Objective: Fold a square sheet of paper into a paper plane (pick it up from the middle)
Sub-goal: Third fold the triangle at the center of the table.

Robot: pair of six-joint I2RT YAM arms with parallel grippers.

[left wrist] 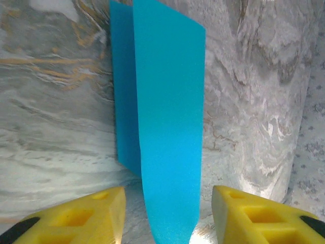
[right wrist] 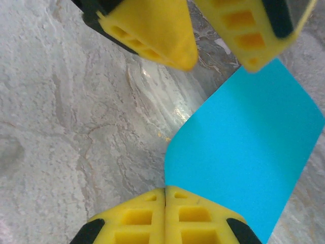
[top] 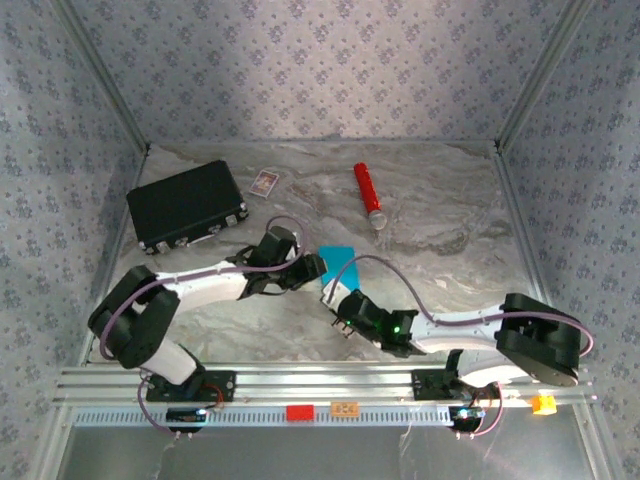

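Note:
The square sheet of paper (top: 340, 261) is bright cyan, bent over on itself, and stands off the marble table between the two grippers. In the left wrist view the sheet (left wrist: 170, 127) rises between my left gripper's (left wrist: 167, 216) yellow fingers (left wrist: 96, 211), which stand wide apart without touching it. My right gripper (right wrist: 165, 195) is shut, and the sheet's (right wrist: 244, 147) lower edge runs into the seam between its pads. The left gripper's fingers (right wrist: 152, 30) hang open over the sheet in the right wrist view. Seen from above, the left gripper (top: 320, 267) and right gripper (top: 333, 298) meet at the paper.
A black rectangular case (top: 187, 205) lies at the back left. A small white card (top: 264, 182) sits beside it, and a red cylinder (top: 369, 195) lies at the back centre. Patterned walls close in the table on three sides.

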